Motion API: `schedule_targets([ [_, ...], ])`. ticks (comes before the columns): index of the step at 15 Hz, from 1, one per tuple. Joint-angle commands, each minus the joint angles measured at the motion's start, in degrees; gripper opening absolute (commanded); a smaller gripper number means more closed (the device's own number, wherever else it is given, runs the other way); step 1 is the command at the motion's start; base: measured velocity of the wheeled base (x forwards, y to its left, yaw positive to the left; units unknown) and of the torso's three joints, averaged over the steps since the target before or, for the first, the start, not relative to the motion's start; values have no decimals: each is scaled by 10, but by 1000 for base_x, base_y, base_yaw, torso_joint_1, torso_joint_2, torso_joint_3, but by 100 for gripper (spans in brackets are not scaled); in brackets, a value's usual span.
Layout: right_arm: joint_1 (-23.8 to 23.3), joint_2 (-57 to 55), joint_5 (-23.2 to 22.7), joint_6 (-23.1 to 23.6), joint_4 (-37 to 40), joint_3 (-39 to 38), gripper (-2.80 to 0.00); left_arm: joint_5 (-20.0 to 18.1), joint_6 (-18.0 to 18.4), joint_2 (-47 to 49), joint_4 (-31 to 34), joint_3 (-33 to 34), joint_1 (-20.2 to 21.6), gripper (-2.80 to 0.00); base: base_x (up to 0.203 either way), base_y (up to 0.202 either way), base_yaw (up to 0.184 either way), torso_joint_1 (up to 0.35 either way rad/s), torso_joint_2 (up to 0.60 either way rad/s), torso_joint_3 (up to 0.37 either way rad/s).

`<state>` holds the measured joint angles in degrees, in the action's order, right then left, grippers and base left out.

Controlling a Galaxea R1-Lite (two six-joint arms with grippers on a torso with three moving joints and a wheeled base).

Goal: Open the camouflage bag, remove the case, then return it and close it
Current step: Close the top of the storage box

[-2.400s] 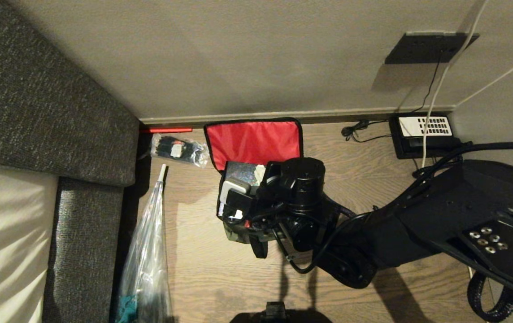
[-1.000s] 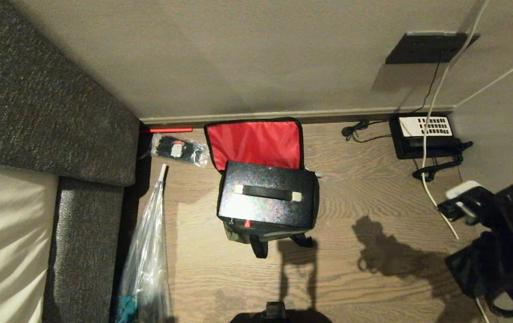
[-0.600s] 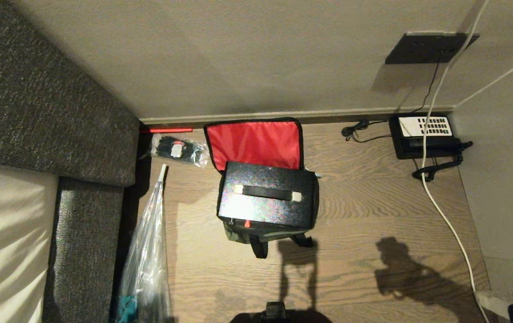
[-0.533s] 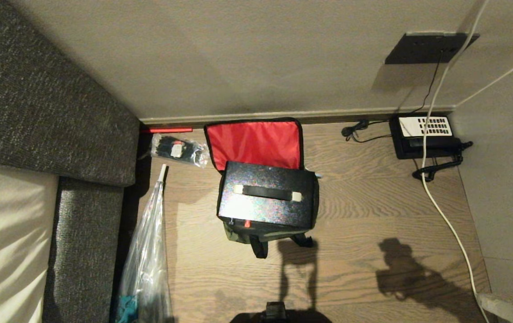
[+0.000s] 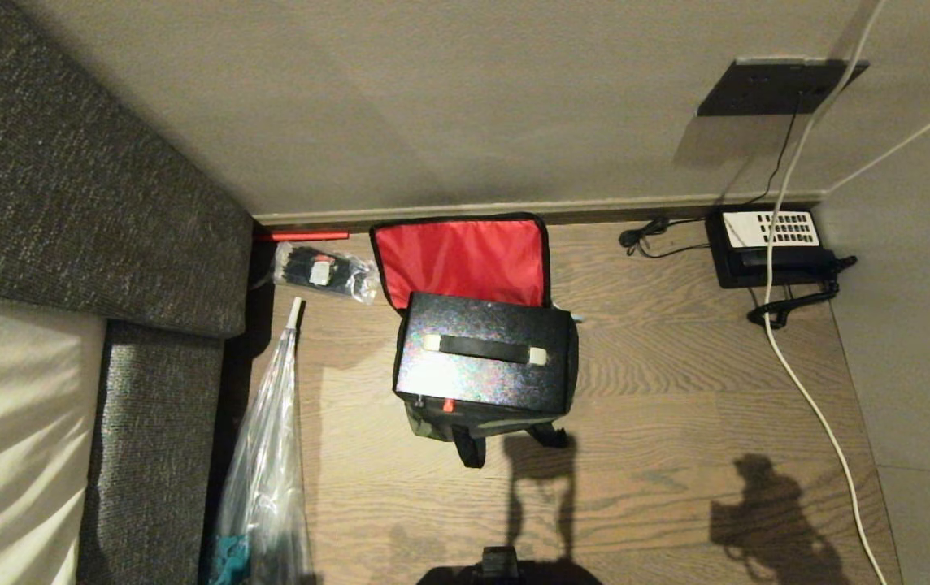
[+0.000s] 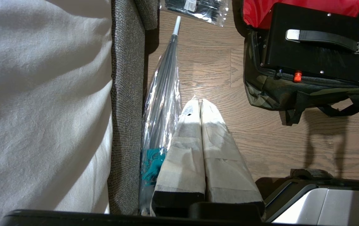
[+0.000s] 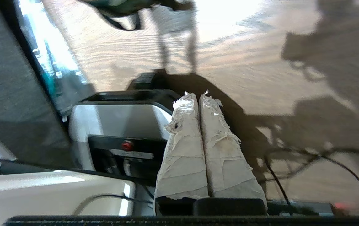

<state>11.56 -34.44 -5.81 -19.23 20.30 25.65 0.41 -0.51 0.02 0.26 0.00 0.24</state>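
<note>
Camouflage bag [image 5: 432, 422] stands on the wooden floor [image 5: 660, 374] near the wall with its red-lined lid [image 5: 461, 260] flung back, and the case [image 5: 485, 361] sits in its mouth, handle [image 5: 484, 349] up and small red latch [image 5: 448, 405] facing the robot. Right gripper [image 7: 198, 98] is outside the head view; its own camera shows the taped fingers pressed together on nothing, above the robot's base. Left gripper [image 6: 197, 103] hangs beside the clear plastic bag [image 6: 162, 103], fingers likewise together and empty.

Left gripper [image 6: 200, 103], right gripper [image 7: 197, 97] closed, empty
</note>
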Motion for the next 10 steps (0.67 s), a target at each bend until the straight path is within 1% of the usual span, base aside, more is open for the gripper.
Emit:
schedule_targets([
  [1, -29, 80, -4, 12, 55, -5, -280, 0, 0, 0, 0, 2, 0, -280, 0, 0, 0, 0, 0, 0],
  [3, -31, 106, -3, 21, 88, -3, -280, 0, 0, 0, 0, 2, 0, -280, 0, 0, 0, 0, 0, 0],
  [4, -37, 119, -2, 32, 94, -10, -280, 0, 0, 0, 0, 2, 0, -280, 0, 0, 0, 0, 0, 0],
  [5, -60, 130, -4, 47, 93, -18, -280, 0, 0, 0, 0, 2, 0, -280, 0, 0, 0, 0, 0, 0],
  [6, -81, 150, -6, 71, 89, -26, -280, 0, 0, 0, 0, 2, 0, -280, 0, 0, 0, 0, 0, 0],
  [7, -103, 161, -7, 94, 77, -36, -280, 0, 0, 0, 0, 2, 0, -280, 0, 0, 0, 0, 0, 0],
  [9, -139, 186, -1, 119, 26, -79, -280, 0, 0, 0, 0, 2, 0, -280, 0, 0, 0, 0, 0, 0],
  [10, -146, 190, 23, 135, -10, -102, -280, 0, 0, 0, 0, 2, 0, -280, 0, 0, 0, 0, 0, 0],
])
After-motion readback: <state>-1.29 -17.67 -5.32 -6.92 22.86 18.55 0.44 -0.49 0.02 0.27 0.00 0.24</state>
